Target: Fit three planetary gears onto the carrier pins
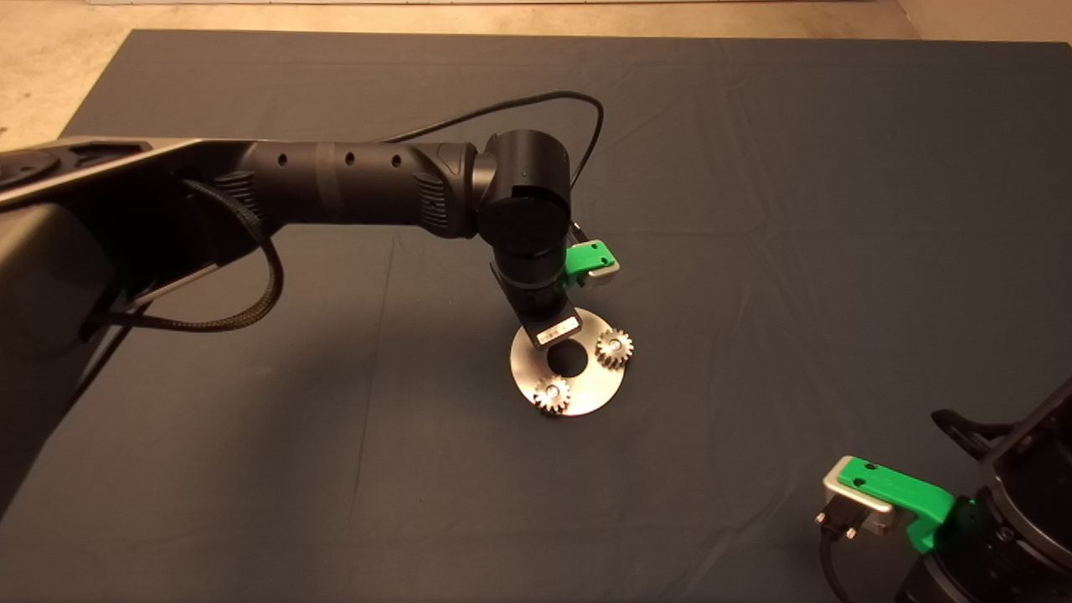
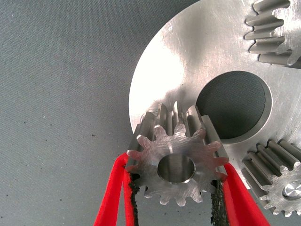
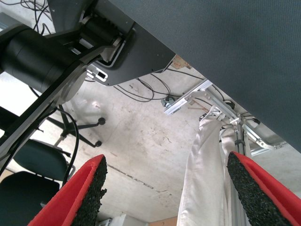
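Observation:
A shiny metal disc [image 1: 601, 387] with a large central hole lies mid-mat. Two planetary gears [image 1: 614, 345] [image 1: 552, 394] sit on carrier pins, and a pin end [image 2: 292, 189] shows in one bore. My left gripper [image 2: 176, 169] is shut on the third planetary gear [image 2: 175, 149], held flat over the disc's rim [image 2: 188, 61] beside the hole. In the head view the left wrist [image 1: 544, 322] hides that gear and the third pin. I cannot tell whether the gear is on its pin. My right gripper [image 3: 164, 188] is open and empty, parked at the mat's lower right [image 1: 888, 502].
The left arm [image 1: 352, 180] reaches across the mat from the left with a black cable looping above it. The right wrist view looks under the table edge at the floor, with a black chair [image 3: 28, 165], metal frame parts and a pale cloth [image 3: 207, 174].

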